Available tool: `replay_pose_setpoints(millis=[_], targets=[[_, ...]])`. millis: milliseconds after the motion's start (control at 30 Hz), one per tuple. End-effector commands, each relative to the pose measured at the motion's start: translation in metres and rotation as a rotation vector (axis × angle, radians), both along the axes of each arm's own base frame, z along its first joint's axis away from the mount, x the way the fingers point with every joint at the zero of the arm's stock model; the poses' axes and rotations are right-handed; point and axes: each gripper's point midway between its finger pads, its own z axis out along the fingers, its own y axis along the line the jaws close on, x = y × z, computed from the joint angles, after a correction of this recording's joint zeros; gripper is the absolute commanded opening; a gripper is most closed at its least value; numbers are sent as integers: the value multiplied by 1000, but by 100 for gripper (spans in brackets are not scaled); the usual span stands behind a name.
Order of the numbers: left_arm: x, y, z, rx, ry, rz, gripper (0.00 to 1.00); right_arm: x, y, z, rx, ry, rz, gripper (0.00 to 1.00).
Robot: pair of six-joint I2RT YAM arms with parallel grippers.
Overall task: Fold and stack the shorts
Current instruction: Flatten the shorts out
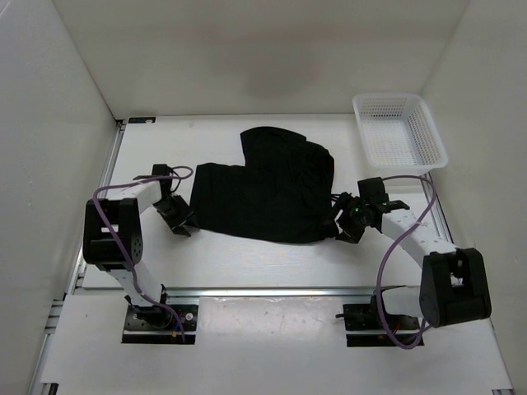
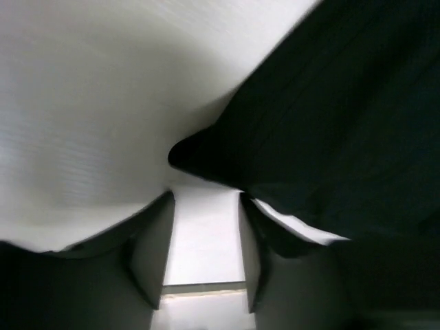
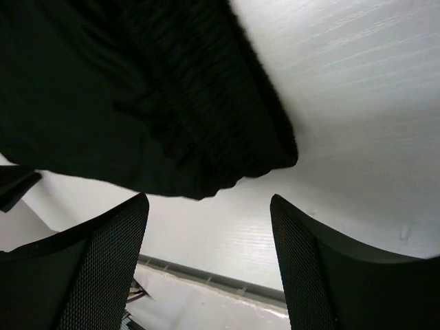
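One pair of black shorts [image 1: 263, 193] is seen laid out on the white surface [image 1: 247, 259], to the left of the single white mesh basket [image 1: 401, 132] and nearer the arm bases than it; one lobe of the fabric reaches up towards the far wall, level with about the middle of the basket. Two arms are shown lowered to the cloth: the right arm [image 1: 416, 234] on the basket's side and the left arm [image 1: 123, 218] on the side away from the basket. The left claw [image 1: 177, 216] is placed just beside the edge of the shorts farthest from the basket; in the left wrist view its two fingers [image 2: 152, 251] are held spread, and one dark corner of the shorts [image 2: 330, 124] is seen just ahead of the tips, with nothing gripped between them. The right claw [image 1: 346, 222] is placed at the edge of the shorts on the basket's side, below the basket and closer to the bases. In the right wrist view its two mesh-textured fingers [image 3: 103, 265] are held wide apart, and the gathered elastic waistband of the shorts [image 3: 137, 89] is seen above the gap, bare surface showing between the tips. Whether either claw is touching the fabric cannot be told from the overhead view. One purple cable is seen looped along each arm.
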Motion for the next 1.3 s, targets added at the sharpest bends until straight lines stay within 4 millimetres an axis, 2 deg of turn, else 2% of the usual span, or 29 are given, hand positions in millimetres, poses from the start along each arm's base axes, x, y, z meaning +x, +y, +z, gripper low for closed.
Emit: replay_pose_setpoints(millis=[0, 100, 167, 233, 300, 333, 367, 400, 433, 467, 567, 600, 633, 667, 700, 733, 767, 800, 900, 967, 1000, 1033, 1067, 1100, 1133, 1167, 1233, 1267], targets=[[16, 7, -9, 36, -30, 7, 40, 6, 3, -13, 20, -10, -9, 76], [18, 8, -10, 45, -39, 8, 10, 10, 4, -27, 23, -2, -16, 75], [22, 7, -7, 36, -50, 7, 10, 13, 7, -35, 19, 13, -7, 73], [25, 7, 1, 35, -80, 8, 10, 28, 7, -35, -13, -10, -18, 65], [35, 5, 15, 26, -129, 7, 10, 42, 5, -30, -36, -50, -11, 49], [39, 3, 21, 16, -151, 5, 10, 47, 3, -28, -55, -54, -11, 27], [42, 3, 31, 15, -175, 5, 10, 62, 3, -14, -71, -99, -4, 15], [47, 3, 38, 15, -200, 6, 10, 65, -1, -11, -98, -105, -5, 5], [53, 2, 50, 6, -226, 4, 10, 70, -2, -5, -109, -120, 0, 0], [55, 2, 61, 6, -246, 4, 10, 80, 0, 7, -114, -155, 18, 0], [73, 4, 99, 17, -341, -2, 10, 86, -4, 34, -142, -215, 27, 0], [73, 7, 109, 19, -345, 9, 10, 95, -5, 54, -153, -269, 35, 0], [83, 11, 129, 22, -395, 20, 10, 92, -6, 61, -160, -269, 45, 0], [85, 11, 145, 22, -430, 20, 10, 94, -6, 71, -163, -288, 54, 0], [89, 17, 158, 26, -459, 35, 10, 101, -6, 91, -169, -338, 72, 0], [96, 21, 181, 30, -515, 47, 10, 98, -7, 101, -176, -344, 83, 0], [96, 21, 193, 31, -539, 48, 10, 100, -7, 108, -181, -359, 93, 0], [97, 22, 209, 32, -583, 48, 10, 105, -7, 126, -185, -402, 104, 0], [93, 21, 223, 33, -609, 48, 10, 100, -5, 130, -196, -393, 130, 0], [83, 8, 205, 26, -559, -1, 15, 100, -5, 130, -196, -393, 130, 0], [78, 3, 195, 22, -532, -16, 22, 94, -6, 118, -201, -362, 134, 0], [71, -9, 181, 13, -494, -52, 26, 92, -9, 112, -212, -349, 131, 0], [57, -15, 158, 12, -430, -81, 30, 89, -9, 106, -214, -335, 132, 0], [49, -20, 143, 20, -386, -100, 38, 83, -11, 95, -219, -305, 137, 0], [39, -26, 131, 15, -347, -112, 57, 80, -11, 93, -216, -297, 130, 0], [21, -38, 108, 6, -285, -137, 66, 76, -12, 87, -218, -282, 132, 0], [10, -51, 90, -5, -255, -154, 82, 67, -16, 78, -229, -263, 130, 0], [-6, -62, 75, -11, -210, -169, 88, 64, -17, 74, -231, -253, 132, 0]])
